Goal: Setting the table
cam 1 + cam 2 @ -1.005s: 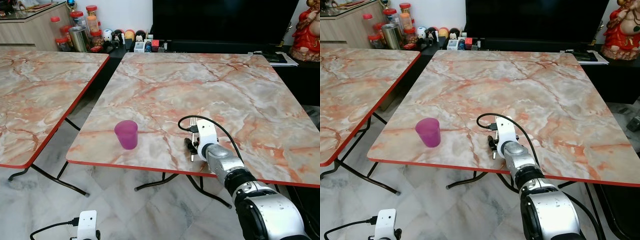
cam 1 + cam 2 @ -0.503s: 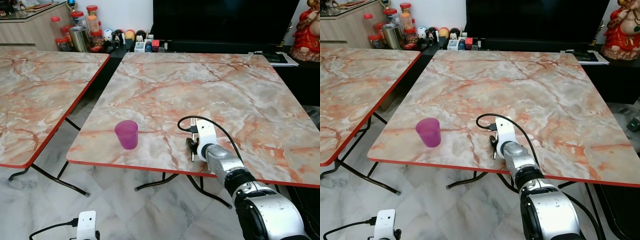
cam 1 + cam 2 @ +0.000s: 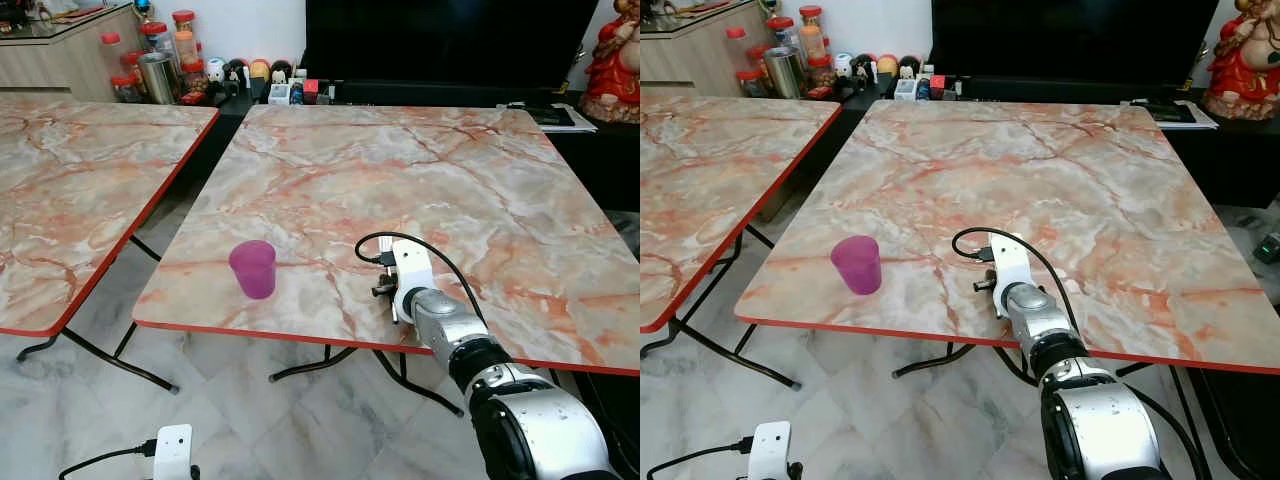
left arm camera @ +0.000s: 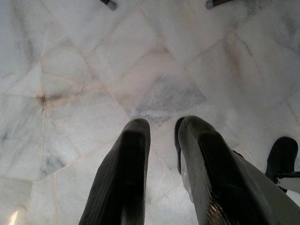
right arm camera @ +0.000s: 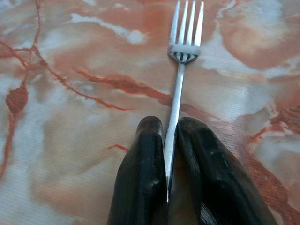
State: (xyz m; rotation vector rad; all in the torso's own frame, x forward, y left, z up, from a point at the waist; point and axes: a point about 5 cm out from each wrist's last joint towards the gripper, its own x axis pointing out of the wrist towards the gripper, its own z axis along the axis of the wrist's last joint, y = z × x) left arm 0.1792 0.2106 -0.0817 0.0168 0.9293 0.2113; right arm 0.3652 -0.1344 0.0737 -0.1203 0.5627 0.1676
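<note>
A silver fork (image 5: 180, 70) lies flat on the marble table (image 3: 420, 170), its tines pointing away from my right gripper (image 5: 169, 123). That gripper is shut on the fork's handle. In the head views my right gripper (image 3: 386, 289) rests low on the tabletop close to the red front edge, with a black cable looping over its white wrist. A purple plastic cup (image 3: 253, 269) stands upright a few hand-widths to its left. My left gripper (image 4: 163, 125) hangs idle over the tiled floor, with a narrow gap between its fingers.
A second marble table (image 3: 70, 180) stands on the left across a narrow gap. Jars and small figures (image 3: 165, 60) line the low cabinet at the back, under a dark TV screen (image 3: 450, 40). A red statue (image 3: 612, 60) sits at the far right.
My right gripper has stayed in place near the table's front edge, still shut on the fork. The cup has not moved.
</note>
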